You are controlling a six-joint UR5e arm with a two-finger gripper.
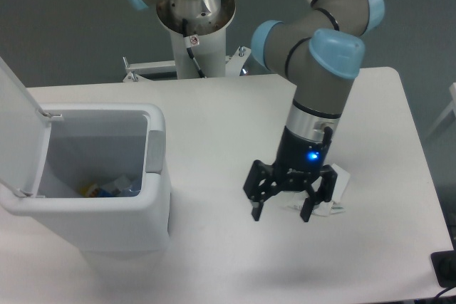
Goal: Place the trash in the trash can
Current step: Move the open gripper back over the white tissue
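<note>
White trash can [153, 197], bottle [117, 189] inside

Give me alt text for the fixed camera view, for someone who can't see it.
A robot arm's open pincer hangs high up near a crumpled white wrapper on the right of a white table. At left stands a white trash can with its lid flipped open and some litter, including a bluish piece, at the bottom.

Trash can [153, 197] left on table [370, 105]; wrapper [336, 189] right, gripper [281, 211] high up near it.
</note>
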